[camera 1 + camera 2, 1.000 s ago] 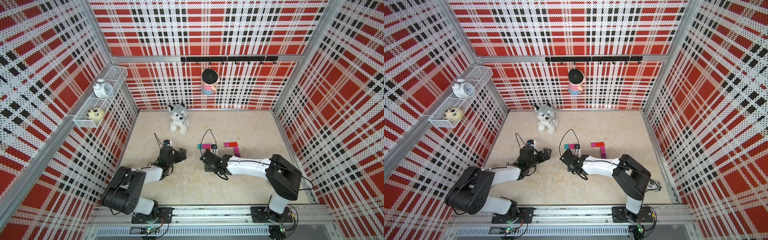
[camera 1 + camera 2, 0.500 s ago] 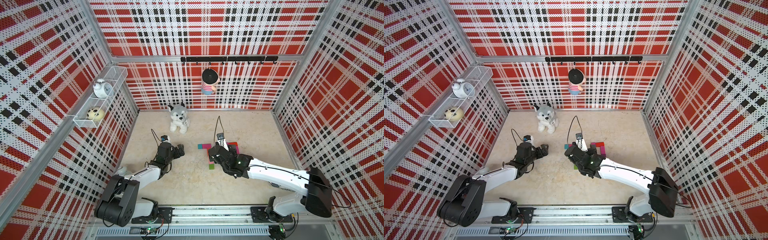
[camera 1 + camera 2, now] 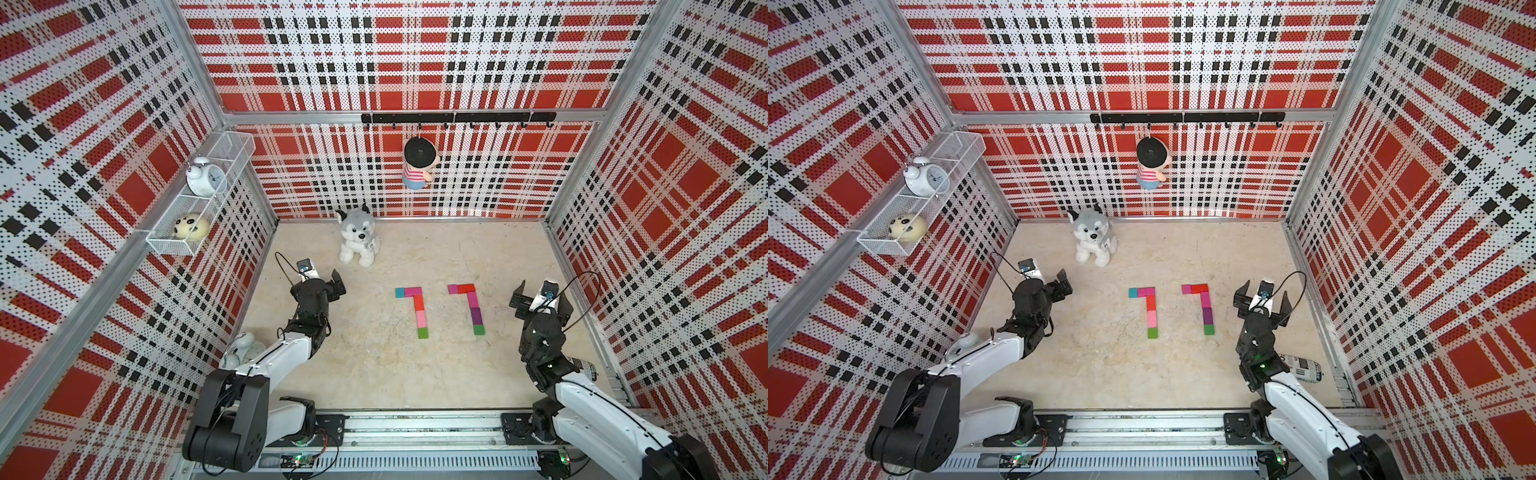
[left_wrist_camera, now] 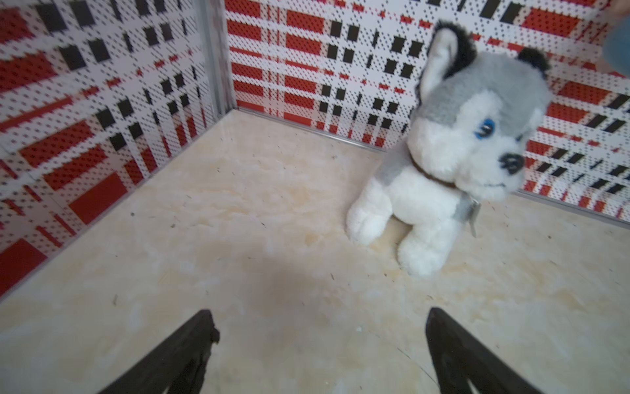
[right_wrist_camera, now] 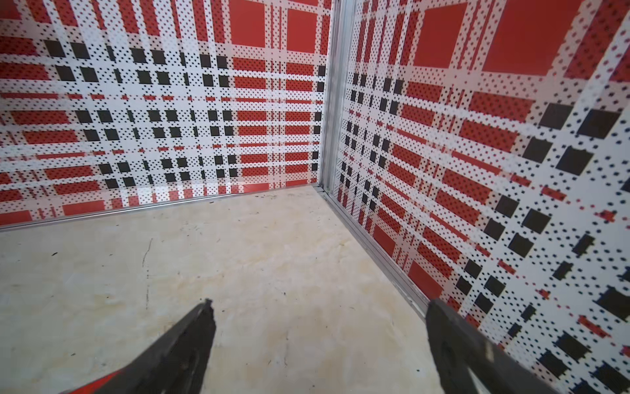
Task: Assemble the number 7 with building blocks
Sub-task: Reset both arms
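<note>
- The building blocks (image 3: 421, 319) lie flat on the table (image 3: 374, 374), set end to end in two figures side by side, near each other but apart; I count ten and see none loose, though one could hide behind an arm
- The number 7 (image 3: 1150, 304) nearer the left arm has teal and magenta in its top bar; red-orange, pink and green run down its stem
- The second 7 (image 3: 1207, 316), nearer the right arm, has magenta and red-orange in the bar; magenta, purple and green form the stem
- The left gripper (image 4: 318, 327) has its jaws spread wide with nothing between them; it faces the plush dog (image 4: 443, 163), well apart from the blocks
- The right gripper (image 5: 320, 307) is likewise spread wide and empty, near the right wall; it sits beside the second 7 but clear of it
- The assembly looks finished; bars and stems join without visible gaps; only parking the arms seems left
</note>
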